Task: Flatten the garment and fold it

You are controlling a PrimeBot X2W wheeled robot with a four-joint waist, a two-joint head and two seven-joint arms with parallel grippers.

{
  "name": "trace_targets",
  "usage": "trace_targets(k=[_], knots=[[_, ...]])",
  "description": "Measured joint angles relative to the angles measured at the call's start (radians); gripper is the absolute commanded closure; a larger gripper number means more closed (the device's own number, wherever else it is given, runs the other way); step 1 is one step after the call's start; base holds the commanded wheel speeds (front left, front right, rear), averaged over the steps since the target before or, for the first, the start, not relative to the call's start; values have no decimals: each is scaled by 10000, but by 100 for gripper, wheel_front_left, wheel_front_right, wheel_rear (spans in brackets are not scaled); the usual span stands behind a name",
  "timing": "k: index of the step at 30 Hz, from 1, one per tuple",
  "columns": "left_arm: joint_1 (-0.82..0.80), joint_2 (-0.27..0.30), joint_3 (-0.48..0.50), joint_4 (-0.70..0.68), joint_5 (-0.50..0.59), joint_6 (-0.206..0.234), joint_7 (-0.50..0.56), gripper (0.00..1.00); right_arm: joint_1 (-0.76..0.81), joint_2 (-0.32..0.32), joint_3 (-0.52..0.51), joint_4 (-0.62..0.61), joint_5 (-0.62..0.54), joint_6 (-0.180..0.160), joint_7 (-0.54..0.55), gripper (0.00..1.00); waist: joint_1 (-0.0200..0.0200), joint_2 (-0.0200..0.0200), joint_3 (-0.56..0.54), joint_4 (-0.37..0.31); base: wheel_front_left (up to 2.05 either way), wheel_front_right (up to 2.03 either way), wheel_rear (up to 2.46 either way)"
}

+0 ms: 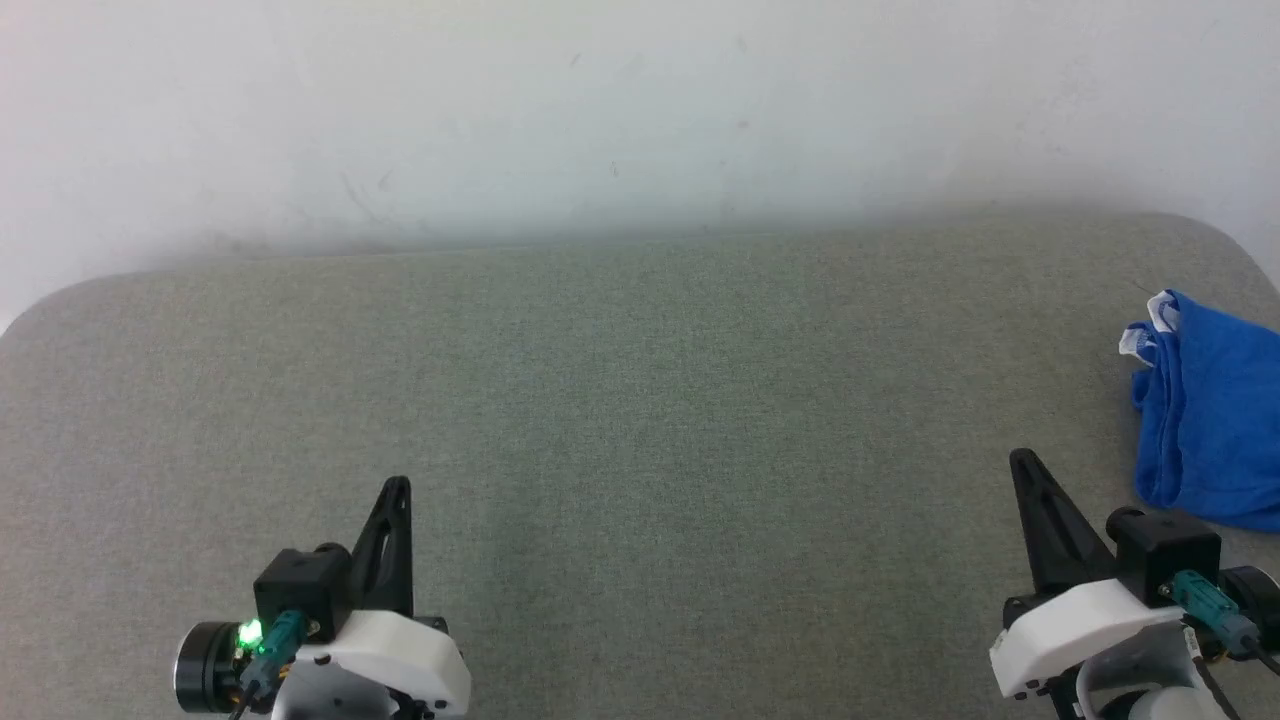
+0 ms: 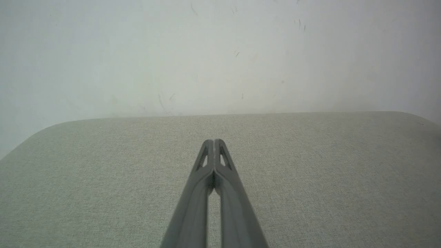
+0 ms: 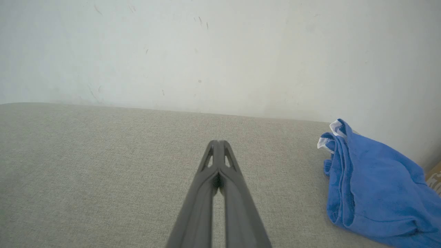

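Currently my left pincer [image 1: 397, 492] and right pincer [image 1: 1024, 465] are both pressed together, holding nothing. The blue shorts [image 1: 1215, 420] lie bunched at the right edge of the grey fabric worktop [image 1: 640, 400], near my right pincer, not touching.

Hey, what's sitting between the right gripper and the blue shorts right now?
Nothing. The right wrist view shows the grey fabric surface lying bare between the right gripper and the blue shorts. The head view agrees.
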Motion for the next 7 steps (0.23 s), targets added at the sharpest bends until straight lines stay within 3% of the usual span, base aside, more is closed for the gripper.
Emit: trace_targets(k=[7], knots=[[-46, -52, 90, -12, 115, -73, 111, 100, -5, 0, 73, -69, -63, 0, 163, 100, 0, 0, -34, -19, 0, 0, 0]])
